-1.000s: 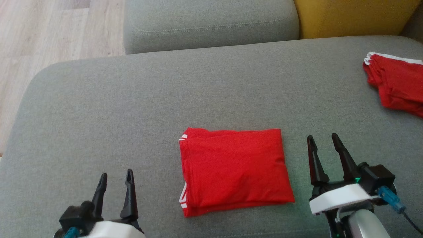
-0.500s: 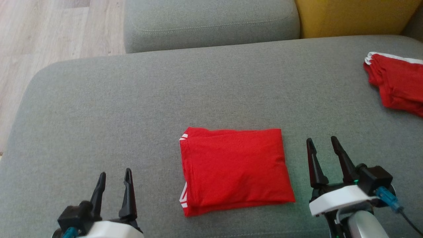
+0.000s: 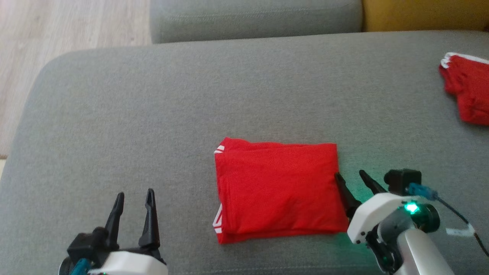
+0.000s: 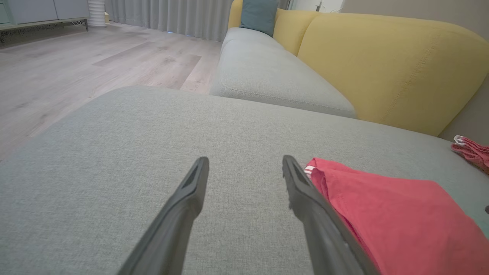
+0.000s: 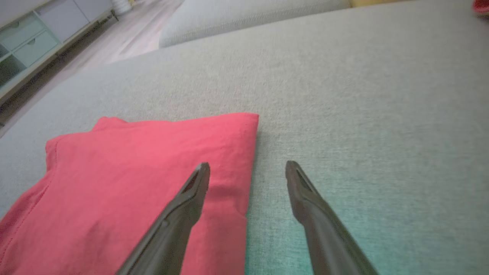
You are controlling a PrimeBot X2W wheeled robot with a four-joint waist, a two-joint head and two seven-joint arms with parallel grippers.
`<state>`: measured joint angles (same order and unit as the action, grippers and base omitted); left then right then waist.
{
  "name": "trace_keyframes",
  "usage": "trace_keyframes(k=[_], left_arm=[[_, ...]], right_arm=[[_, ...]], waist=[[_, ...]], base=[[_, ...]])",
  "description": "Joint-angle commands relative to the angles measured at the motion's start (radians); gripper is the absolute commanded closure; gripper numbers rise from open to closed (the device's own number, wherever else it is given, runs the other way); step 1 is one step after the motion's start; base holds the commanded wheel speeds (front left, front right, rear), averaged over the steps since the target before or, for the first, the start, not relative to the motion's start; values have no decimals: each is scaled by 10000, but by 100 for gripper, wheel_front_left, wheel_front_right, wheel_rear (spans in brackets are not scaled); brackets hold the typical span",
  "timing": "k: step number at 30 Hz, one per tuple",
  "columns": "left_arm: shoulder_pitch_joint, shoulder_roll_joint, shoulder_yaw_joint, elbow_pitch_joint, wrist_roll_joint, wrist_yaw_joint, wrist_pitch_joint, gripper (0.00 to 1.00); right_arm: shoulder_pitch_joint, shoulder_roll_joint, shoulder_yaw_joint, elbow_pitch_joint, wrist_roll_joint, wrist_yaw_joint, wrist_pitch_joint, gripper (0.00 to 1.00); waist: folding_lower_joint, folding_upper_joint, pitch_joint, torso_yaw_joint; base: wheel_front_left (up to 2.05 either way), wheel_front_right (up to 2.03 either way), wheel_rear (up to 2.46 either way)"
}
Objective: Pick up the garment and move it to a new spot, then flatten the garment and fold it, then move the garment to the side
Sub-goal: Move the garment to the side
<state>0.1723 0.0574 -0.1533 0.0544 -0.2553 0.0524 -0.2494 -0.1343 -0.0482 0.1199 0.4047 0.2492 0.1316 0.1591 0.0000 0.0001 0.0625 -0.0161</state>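
Observation:
A red garment (image 3: 277, 191) with white trim lies folded into a rectangle on the grey sofa cushion (image 3: 172, 114). My right gripper (image 3: 349, 174) is open at the fold's right edge, its left finger over the cloth (image 5: 133, 179) and its right finger over bare cushion, nothing held. My left gripper (image 3: 135, 195) stands open at the lower left, well apart from the garment (image 4: 397, 214), with grey cushion between its fingers.
A second red folded cloth (image 3: 468, 91) lies at the cushion's right edge. A grey sofa seat (image 3: 252, 17) and a yellow backrest (image 4: 382, 65) stand behind. Wood floor (image 3: 57, 30) runs along the left beyond the rounded cushion edge.
My right gripper has swung left and lower, from clear of the garment to its right edge. The head camera has shifted a little. The left gripper has held still.

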Motion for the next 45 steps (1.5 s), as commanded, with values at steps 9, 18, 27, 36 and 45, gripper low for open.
trace_keyframes(k=[9, 18, 27, 36, 45], left_arm=[[-787, -70, 243, -579, 151, -48, -124, 0], [-895, -71, 247, -631, 149, -29, -124, 0], [-973, -71, 289, -885, 325, -43, -124, 0], [-1088, -71, 349, -1203, 618, -202, -124, 0], [-1325, 33, 296, -1471, 936, -353, -124, 0]], right_arm=[[-952, -400, 617, 165, 675, -9, 1614, 0], [-1102, -711, 1239, 131, 1391, -9, 2656, 78], [-1229, -1122, 1220, -419, 1569, -9, 2608, 100], [-1705, -1711, 197, -1124, 1277, -9, 2154, 100], [-2133, -2184, -791, -1769, 859, -9, 2085, 100]], waist=[[0, -1, 757, 510], [0, -1, 942, 564], [0, -1, 1073, 152], [0, -1, 1361, -874], [0, -1, 2006, -2558]], base=[[0, 0, 0], [0, 0, 0], [0, 0, 0], [0, 0, 0], [0, 0, 0]])
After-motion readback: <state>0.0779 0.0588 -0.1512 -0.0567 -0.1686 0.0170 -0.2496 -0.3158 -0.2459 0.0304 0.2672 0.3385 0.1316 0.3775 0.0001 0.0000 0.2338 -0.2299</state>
